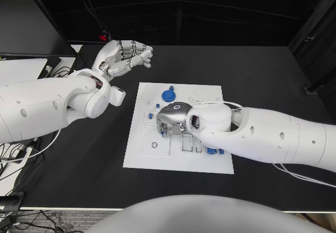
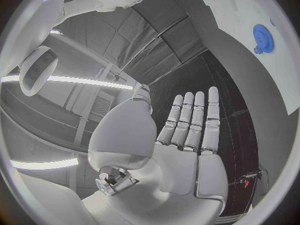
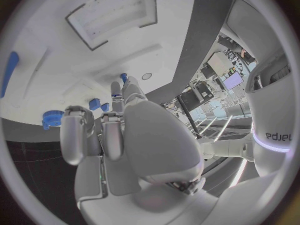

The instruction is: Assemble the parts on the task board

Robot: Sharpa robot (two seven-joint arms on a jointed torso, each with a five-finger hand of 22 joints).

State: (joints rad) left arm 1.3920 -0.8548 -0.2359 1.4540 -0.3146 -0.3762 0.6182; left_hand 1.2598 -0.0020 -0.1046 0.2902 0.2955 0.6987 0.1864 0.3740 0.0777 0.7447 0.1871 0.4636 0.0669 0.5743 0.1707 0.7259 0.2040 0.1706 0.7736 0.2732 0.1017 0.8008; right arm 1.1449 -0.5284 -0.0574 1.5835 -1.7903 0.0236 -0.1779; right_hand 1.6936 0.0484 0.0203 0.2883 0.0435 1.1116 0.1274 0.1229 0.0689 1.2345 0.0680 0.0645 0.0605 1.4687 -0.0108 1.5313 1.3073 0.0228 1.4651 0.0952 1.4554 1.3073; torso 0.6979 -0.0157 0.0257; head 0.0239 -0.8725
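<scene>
The white task board (image 1: 210, 99) lies in the middle of the black table. A blue gear (image 1: 169, 94) stands near its far edge, also seen from the left wrist (image 2: 264, 36). Small blue parts (image 1: 150, 115) sit along the board's left side, and more (image 1: 211, 151) lie by the right forearm. My right hand (image 1: 172, 118) is down on the board's centre, fingers (image 3: 128, 92) reaching onto the white surface (image 3: 62, 45) close to several small blue parts (image 3: 94, 105); whether it holds one is hidden. My left hand (image 1: 125, 55) hangs over the table beyond the board's far left corner, palm (image 2: 187, 150) bare, fingers straight.
Recessed slots (image 1: 186, 143) and a ring mark (image 1: 155, 144) show on the board's near half. Cables (image 1: 15, 155) trail off the table's left edge. Bare black table (image 1: 269, 73) stretches to the right of the board and toward the back.
</scene>
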